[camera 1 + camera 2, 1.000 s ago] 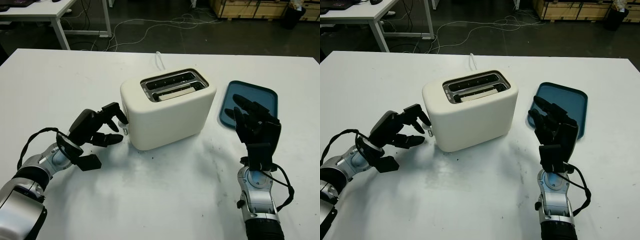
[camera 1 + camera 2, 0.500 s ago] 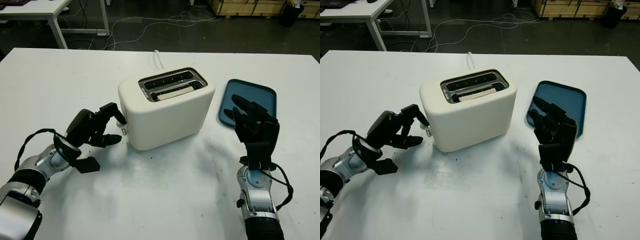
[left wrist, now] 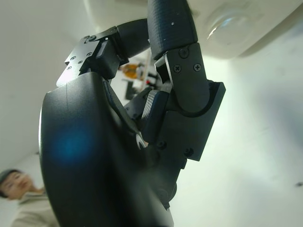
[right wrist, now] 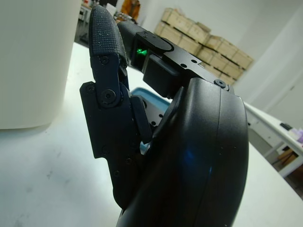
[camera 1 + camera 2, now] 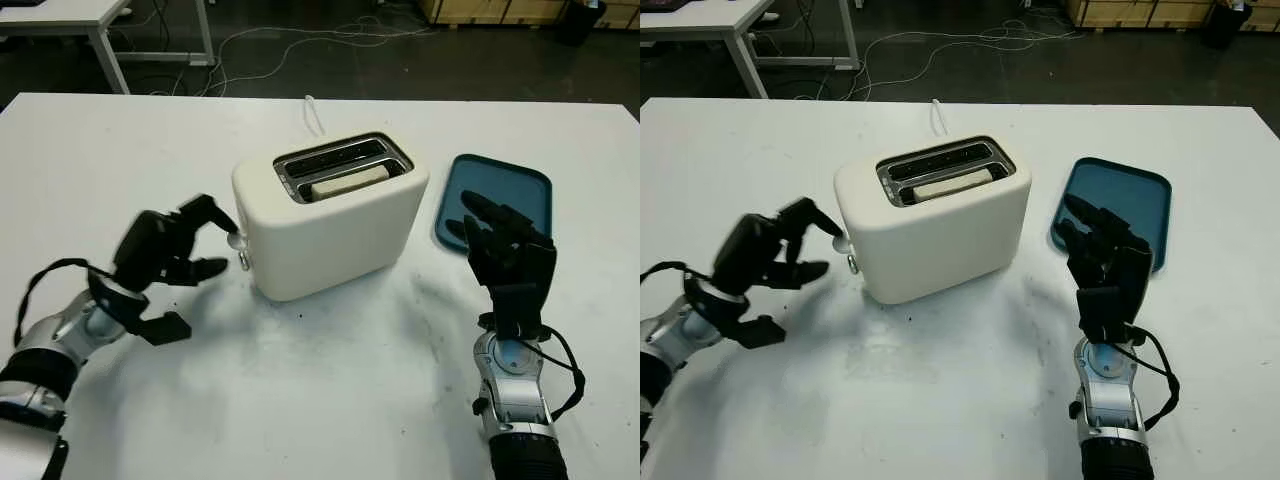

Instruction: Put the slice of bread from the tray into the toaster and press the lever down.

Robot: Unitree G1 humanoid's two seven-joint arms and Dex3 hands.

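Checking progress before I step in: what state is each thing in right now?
bread slice: sitting in the toaster's front slot.
toaster: upright, rear slot empty.
lever: on the toaster's left end, left hand's fingertip at it.
tray: no bread on it.
left hand: curled, holding nothing.
right hand: open, raised in front of the tray.

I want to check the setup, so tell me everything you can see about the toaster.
The toaster is a cream, rounded two-slot box, plastic by its look, with dark metal-rimmed slots on top. It stands upright near the middle of the white table, turned at a slight angle. A slice of bread sits in the nearer slot. The small lever is on its end face, where the left hand reaches with a fingertip. A blue tray lies beside the opposite end.
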